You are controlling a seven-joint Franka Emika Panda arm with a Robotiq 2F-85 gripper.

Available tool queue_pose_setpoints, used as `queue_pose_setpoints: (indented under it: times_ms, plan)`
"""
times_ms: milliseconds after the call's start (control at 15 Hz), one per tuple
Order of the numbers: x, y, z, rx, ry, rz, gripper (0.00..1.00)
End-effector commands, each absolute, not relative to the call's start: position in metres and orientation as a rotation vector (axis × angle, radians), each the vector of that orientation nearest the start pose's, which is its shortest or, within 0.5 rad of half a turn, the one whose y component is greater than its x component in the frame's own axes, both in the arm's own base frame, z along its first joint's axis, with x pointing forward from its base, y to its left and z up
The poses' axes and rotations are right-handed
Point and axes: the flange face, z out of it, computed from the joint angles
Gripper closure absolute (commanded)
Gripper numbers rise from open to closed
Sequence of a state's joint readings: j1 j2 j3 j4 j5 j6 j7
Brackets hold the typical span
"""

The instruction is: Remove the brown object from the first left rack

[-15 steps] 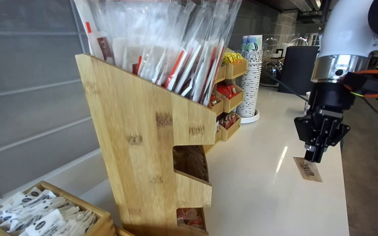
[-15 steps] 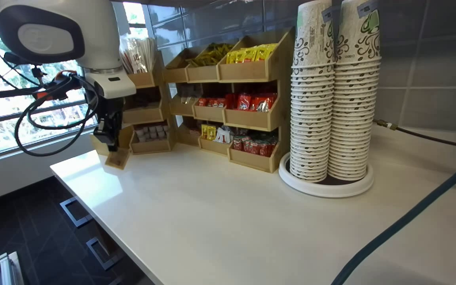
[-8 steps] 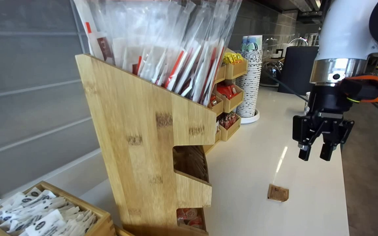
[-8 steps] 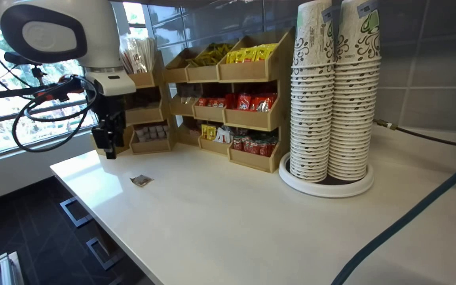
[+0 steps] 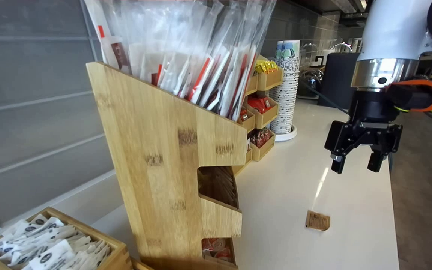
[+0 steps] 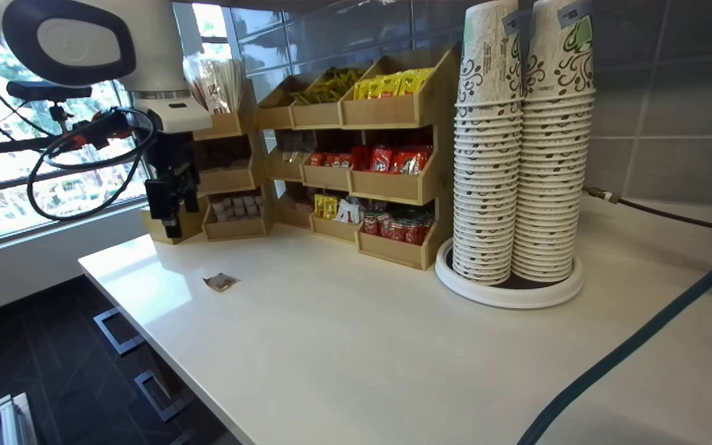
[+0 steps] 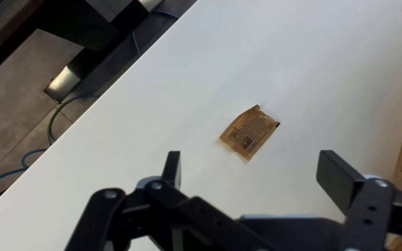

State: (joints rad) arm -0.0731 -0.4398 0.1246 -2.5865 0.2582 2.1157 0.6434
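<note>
- One brown packet [image 7: 250, 133] lies on the white counter [image 6: 362, 346], apart from the tall wooden rack [image 5: 156, 131].
- The gripper [image 5: 356, 168] hangs above the counter, fingers [image 7: 337, 177] spread wide, holding nothing.
- Two cup stacks [image 6: 487, 185] stand in a round tray [image 6: 510, 300].

We see the brown sachet [image 7: 250, 133] lying nearly flat on the white counter [image 7: 134, 122], a printed face up. It is small and four-sided, with dark lettering, a dark square mark within the print, one bowed edge and slightly crinkled ends. In an exterior view we find the bamboo rack [image 5: 156, 138] standing upright, tall and pale, with a slanted top edge, dark streaks in the grain and two openings in its stepped side. In both exterior views we see the brown sachet outside the bamboo rack, apart from it, before its front.
</note>
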Motion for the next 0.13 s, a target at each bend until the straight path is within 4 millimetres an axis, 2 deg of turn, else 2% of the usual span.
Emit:
queue_pose_setpoints:
  times_ms: [0, 67]
  plan:
    - [0.3920, 0.0309, 0.4042, -2.790, 1.085, 0.127, 0.00]
    - [0.3919, 0.0309, 0.4042, -2.791, 1.085, 0.127, 0.00]
